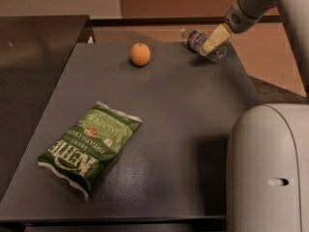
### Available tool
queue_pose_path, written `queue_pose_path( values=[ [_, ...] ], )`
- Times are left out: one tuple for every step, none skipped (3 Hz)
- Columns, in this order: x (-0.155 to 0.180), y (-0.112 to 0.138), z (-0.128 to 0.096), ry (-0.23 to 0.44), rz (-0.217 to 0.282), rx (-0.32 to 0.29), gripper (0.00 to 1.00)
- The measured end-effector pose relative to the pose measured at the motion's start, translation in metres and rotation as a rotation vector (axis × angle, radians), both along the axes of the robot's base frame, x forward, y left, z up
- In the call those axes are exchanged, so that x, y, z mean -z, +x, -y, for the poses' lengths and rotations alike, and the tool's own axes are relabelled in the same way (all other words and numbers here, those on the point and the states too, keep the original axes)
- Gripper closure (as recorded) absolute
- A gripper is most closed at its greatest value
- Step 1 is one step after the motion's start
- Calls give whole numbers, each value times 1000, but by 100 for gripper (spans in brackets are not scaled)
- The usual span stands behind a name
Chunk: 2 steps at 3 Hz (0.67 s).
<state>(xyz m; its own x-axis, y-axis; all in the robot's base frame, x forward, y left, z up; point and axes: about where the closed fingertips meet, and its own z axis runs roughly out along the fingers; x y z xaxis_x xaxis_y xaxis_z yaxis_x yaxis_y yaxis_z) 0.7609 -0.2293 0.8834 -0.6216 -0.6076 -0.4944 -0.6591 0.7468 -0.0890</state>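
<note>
A clear plastic water bottle (pixel 195 41) lies on its side at the far right corner of the dark table (pixel 183 110). My gripper (pixel 213 41) reaches down from the upper right on its grey arm (pixel 246 8) and sits right over the bottle's middle, touching or nearly touching it. An orange (pixel 140 54) rests on the table's far side, left of the bottle. A green bag of jalapeño potato chips (pixel 89 146) lies flat toward the near left.
My white rounded body (pixel 268 170) fills the lower right, overlapping the table's near right corner. A darker counter (pixel 34 66) adjoins the table on the left. Brown floor shows beyond the table's far and right edges.
</note>
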Motion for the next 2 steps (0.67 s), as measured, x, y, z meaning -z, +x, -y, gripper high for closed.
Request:
queue_pose_path(
  values=[
    [4, 11, -4, 17, 25, -16, 0],
    [6, 20, -8, 27, 35, -10, 0]
  ],
)
